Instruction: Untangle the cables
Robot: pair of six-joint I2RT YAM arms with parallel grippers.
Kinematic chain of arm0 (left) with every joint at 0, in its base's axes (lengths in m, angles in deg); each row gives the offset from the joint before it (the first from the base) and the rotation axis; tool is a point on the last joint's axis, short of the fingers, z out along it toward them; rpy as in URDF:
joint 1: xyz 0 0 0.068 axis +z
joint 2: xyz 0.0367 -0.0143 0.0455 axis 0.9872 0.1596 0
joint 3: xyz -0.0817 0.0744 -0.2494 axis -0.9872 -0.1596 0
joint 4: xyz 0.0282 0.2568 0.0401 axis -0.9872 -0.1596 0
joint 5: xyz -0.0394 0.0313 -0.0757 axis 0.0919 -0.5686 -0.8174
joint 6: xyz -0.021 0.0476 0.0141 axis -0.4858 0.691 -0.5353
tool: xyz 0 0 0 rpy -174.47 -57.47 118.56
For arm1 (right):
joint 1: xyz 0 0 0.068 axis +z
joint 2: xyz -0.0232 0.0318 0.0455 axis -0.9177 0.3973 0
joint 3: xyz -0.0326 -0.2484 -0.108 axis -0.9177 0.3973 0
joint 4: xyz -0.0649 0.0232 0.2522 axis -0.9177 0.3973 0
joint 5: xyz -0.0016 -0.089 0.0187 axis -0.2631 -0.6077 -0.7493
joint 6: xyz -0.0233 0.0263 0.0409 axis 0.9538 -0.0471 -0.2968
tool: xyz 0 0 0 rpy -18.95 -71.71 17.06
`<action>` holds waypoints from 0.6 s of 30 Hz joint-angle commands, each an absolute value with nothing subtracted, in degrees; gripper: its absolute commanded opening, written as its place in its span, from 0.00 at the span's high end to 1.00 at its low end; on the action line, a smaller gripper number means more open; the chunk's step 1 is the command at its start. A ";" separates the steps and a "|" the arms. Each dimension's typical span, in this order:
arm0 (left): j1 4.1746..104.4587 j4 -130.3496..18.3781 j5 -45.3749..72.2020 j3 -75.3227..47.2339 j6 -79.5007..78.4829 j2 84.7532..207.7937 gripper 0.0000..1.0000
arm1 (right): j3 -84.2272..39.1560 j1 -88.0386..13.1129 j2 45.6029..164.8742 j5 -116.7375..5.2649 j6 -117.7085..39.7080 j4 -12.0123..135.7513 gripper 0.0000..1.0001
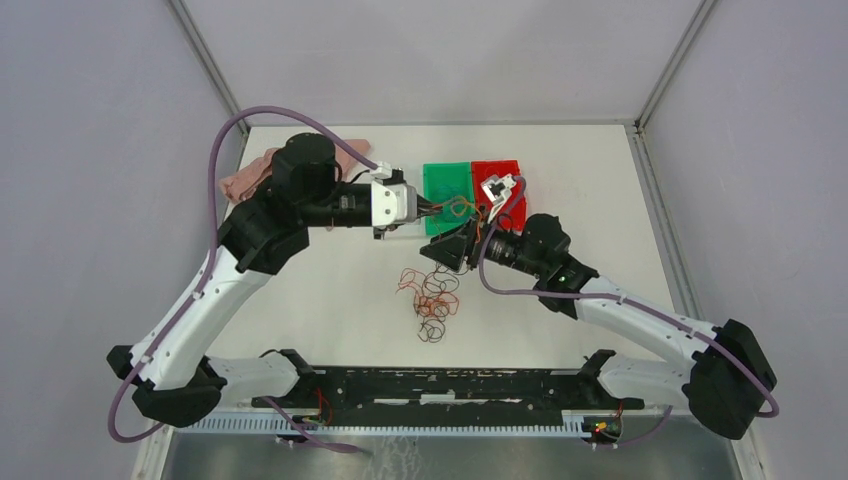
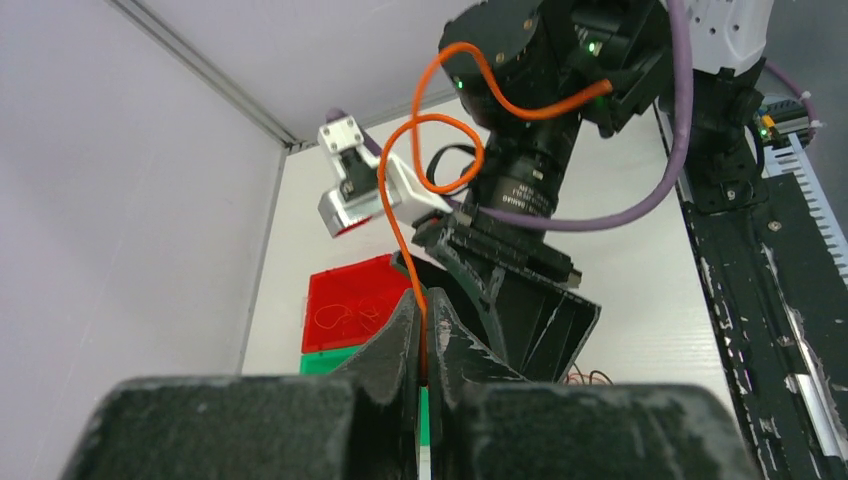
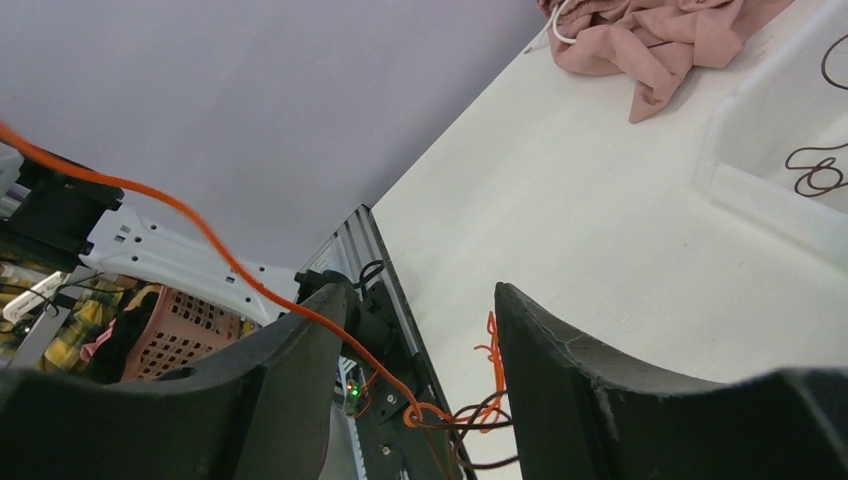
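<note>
Cables [image 1: 432, 298] are seen as a loose wad of orange-red and dark curly strands on the white desk [image 1: 330, 300]. The wad lies a little beyond the arm bases and just on the near side of both hands, touched by neither.

Just past the wad the right hand [image 1: 446, 252] is held above the desk with its fingers [image 3: 600, 390] set well apart. In the right wrist view an orange wire [image 2: 440, 150] runs slantwise across one finger and down through the gap, but it is not pinched, and nothing is gripped by this hand.

Slightly farther on, the left hand [image 2: 424, 312] is pressed fully together on that same orange wire. The wire is clamped between the fingertips. From there it rises in an open loop and passes over the right arm's wrist. The two hands are close together, with the wire hanging in the air between them, just past the wad.

Beyond the hands a green tray [image 1: 447, 185] and a red tray [image 1: 497, 178] sit side by side, touching. A thin orange-red strand [image 2: 345, 318] is lying in the red one. A whitish tray [image 3: 740, 190] holding a dark brown strand [image 3: 815, 175] is seen in the right wrist view. At the far left a crumpled pink cloth [image 1: 250, 178] is lying on the desk, well apart from the wad.
</note>
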State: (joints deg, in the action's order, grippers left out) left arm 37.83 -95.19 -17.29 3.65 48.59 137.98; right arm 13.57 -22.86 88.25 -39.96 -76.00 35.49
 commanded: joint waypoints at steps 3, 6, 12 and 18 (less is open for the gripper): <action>36.10 -91.46 -16.50 11.40 44.12 139.42 0.97 | 15.03 -22.57 91.86 -43.13 -78.79 26.22 0.45; 35.91 -91.46 -16.30 14.61 43.51 140.38 0.97 | 17.69 -22.34 93.61 -44.49 -79.51 23.93 0.49; 35.65 -89.76 -16.62 19.25 40.48 141.57 0.97 | 22.99 -22.12 95.95 -48.06 -79.08 22.18 0.56; 35.58 -88.51 -16.74 22.86 38.57 142.50 0.97 | 25.99 -22.07 97.59 -49.62 -78.55 21.28 0.57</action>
State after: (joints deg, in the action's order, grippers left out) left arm 35.95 -92.74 -16.37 18.73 42.34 142.09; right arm 24.80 -22.34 96.91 -47.59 -78.66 25.64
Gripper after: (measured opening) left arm 0.050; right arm 0.439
